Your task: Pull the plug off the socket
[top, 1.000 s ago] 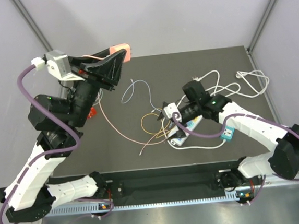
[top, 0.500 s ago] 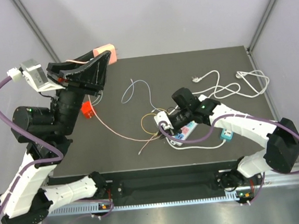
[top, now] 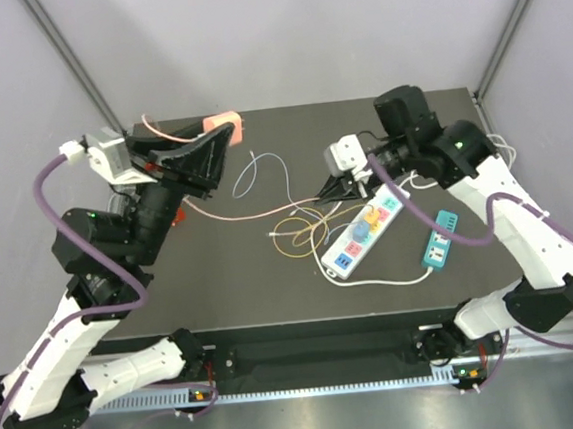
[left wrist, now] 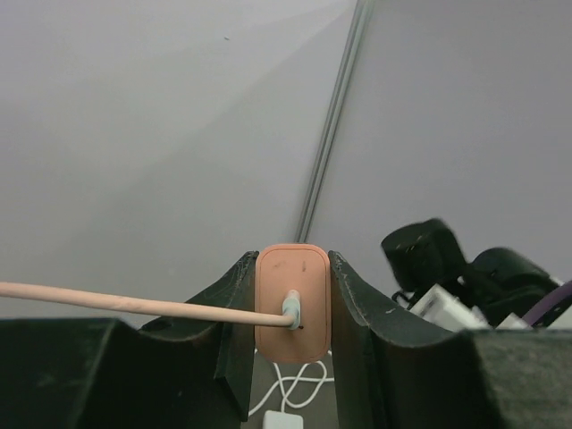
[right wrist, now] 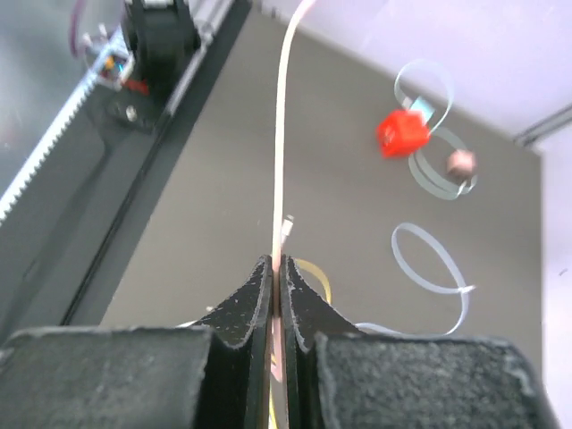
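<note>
While the top view is looking down, plug (top: 227, 127): sitting pinched in the left fingers (top: 205, 146), raised over the far left of the surface (top: 232, 279).
Power strip (top: 365, 233): lying flat right of centre, well apart from the plug.
Peach cable (top: 256, 214): running from the left arm's side across to the right fingers (top: 329, 188), which are clenching on it.
Teal socket block (top: 439, 241): lying just beside the strip's right end.
Yellow wire loops (top: 293, 236): lying tangled just left of the strip.
White cords (top: 482, 149): curling at the far right edge.

Left wrist, fingers (left wrist: 357, 304): gripping the plug (left wrist: 293, 277) from both sides.
Left wrist, cable (left wrist: 134, 307): leaving the plug's face and trailing off left.

Right wrist, fingers (right wrist: 246, 308): pressing together on the pale cable (right wrist: 279, 179), which is stretching straight away from them.
Right wrist, red block (right wrist: 400, 132): resting far off on the surface (right wrist: 223, 206), beside pale loops of wire (right wrist: 429, 170).
</note>
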`<state>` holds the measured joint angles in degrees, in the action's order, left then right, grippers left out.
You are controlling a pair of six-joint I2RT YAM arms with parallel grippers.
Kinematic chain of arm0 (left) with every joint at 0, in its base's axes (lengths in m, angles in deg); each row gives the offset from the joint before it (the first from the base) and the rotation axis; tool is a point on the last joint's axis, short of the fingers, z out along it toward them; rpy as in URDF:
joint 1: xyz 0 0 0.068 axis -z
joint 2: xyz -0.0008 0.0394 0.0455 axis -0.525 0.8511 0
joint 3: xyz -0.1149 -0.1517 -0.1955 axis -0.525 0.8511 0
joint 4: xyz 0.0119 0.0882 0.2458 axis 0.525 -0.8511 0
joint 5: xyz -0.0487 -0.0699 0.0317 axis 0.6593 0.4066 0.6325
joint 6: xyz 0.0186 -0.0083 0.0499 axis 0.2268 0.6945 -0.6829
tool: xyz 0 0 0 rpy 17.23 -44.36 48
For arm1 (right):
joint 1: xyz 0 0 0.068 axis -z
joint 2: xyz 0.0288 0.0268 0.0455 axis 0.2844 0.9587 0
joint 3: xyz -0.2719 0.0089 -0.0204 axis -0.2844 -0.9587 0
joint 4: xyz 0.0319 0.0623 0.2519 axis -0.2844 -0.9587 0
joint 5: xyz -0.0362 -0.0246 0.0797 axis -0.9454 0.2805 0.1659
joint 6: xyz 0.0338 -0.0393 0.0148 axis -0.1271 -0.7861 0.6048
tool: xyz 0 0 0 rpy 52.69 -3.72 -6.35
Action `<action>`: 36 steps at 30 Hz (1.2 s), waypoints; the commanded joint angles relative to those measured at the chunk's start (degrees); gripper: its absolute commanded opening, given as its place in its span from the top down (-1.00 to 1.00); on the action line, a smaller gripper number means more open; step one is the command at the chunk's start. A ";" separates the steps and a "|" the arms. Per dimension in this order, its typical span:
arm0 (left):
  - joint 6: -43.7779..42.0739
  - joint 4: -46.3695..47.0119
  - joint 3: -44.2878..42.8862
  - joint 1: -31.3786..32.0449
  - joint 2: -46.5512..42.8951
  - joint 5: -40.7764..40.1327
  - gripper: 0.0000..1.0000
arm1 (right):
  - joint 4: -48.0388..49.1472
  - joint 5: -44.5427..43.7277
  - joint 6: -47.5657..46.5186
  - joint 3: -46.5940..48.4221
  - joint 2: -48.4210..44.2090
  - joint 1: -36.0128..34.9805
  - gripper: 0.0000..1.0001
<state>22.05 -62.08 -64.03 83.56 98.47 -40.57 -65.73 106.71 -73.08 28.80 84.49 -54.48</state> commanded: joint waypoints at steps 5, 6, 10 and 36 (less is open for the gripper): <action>-1.57 0.04 3.72 0.04 0.45 4.48 1.00 | 3.92 7.35 18.53 7.77 -0.42 1.30 1.00; -1.66 -1.10 3.37 0.04 0.89 5.54 1.00 | 6.55 6.29 20.85 8.39 -0.25 1.39 1.00; -1.83 -2.60 2.93 0.04 2.47 10.02 1.00 | 10.70 3.82 26.49 12.69 1.94 1.39 1.00; -8.42 -1.38 2.75 0.04 -6.31 8.01 1.00 | 22.53 4.91 47.72 26.78 5.92 2.97 1.00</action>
<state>14.53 -65.82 -61.72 83.56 91.76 -30.89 -40.88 109.77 -28.03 62.16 91.79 -52.75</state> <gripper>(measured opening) 0.383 0.014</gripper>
